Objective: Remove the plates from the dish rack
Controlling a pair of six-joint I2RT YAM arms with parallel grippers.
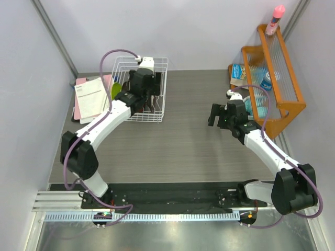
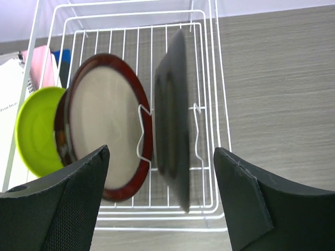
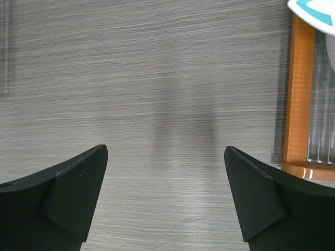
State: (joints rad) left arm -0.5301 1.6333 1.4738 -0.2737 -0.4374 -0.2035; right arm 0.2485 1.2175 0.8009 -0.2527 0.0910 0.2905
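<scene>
My left claw [image 2: 161,151] is spread wide, nothing in it, hovering right over the white wire dish rack [image 2: 209,52]. Both black fingers [image 2: 73,204] frame the bottom of the wrist view. Dead ahead, in the gap, stands the grey plate [image 2: 175,120], upright on its rim and edge-on to me. Its thin rim runs straight away from me and a wire prong sits on either side of it. That is the line-up that counts: my jaws open across the plate's thickness, so I judge a straight drop would put one finger on each face.

Just left of it is the dark-red-rimmed plate [image 2: 107,125], leaning a little and showing its cream face. The lime green plate [image 2: 36,130] sits further left at the rack's end. Something dark and glossy peeks between those two; I can't tell what.

My right claw [image 3: 166,151] is also open and empty, over bare table [image 3: 157,78] beside the orange wooden shelf [image 3: 296,94], well apart from the rack. The left is clearly the nearer arm.
</scene>
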